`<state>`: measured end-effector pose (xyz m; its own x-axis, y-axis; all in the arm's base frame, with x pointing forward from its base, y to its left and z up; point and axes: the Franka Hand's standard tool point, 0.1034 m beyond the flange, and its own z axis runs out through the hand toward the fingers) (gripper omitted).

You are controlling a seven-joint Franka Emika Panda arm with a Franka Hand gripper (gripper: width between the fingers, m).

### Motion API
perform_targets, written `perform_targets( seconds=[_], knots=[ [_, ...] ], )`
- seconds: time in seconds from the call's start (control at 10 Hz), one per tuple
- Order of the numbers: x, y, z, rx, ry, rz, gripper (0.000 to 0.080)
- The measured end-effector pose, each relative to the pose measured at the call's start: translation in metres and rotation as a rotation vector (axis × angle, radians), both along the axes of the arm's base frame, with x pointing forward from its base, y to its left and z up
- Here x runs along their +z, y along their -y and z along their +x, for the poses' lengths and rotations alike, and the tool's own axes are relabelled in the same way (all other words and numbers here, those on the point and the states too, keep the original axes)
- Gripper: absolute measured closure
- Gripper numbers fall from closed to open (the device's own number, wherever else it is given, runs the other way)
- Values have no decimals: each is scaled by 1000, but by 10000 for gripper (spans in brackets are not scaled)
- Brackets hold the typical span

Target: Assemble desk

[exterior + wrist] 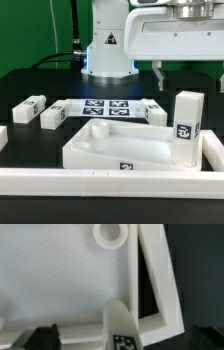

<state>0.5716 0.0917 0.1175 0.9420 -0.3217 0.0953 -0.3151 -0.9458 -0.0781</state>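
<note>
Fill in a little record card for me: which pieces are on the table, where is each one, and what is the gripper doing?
desk top: flat in the middle, rim up
upright leg: stands at the desk top's corner, on the exterior view's right; cannot tell if attached
lying legs: two on the exterior view's left, second at; one behind the desk top
marker board: flat, behind the desk top
gripper: open, empty, above the upright leg

white arm (105, 25), square tag (110, 42), blue base light (92, 68), black gripper fingers (158, 72)
</note>
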Motion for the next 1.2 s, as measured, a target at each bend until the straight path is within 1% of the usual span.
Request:
perform_targets(
  seconds=[0.1,0.2,0.3,0.7,0.8,0.9,1.0,1.2],
  knots=[
    [-3,0,-11,57,3,-6,151],
    [-8,2,-23,73,17,-5,151],
    [-15,0,-37,47,30,-3,151],
    [-17,-1,-38,59,23,-5,151],
    [-24,-5,-47,81,53,-10,151],
    [-36,-7,-66,137,49,-23,151],
    [-41,-5,-73,167,40,-29,151],
    [-42,-4,-73,176,39,-30,151]
  ],
)
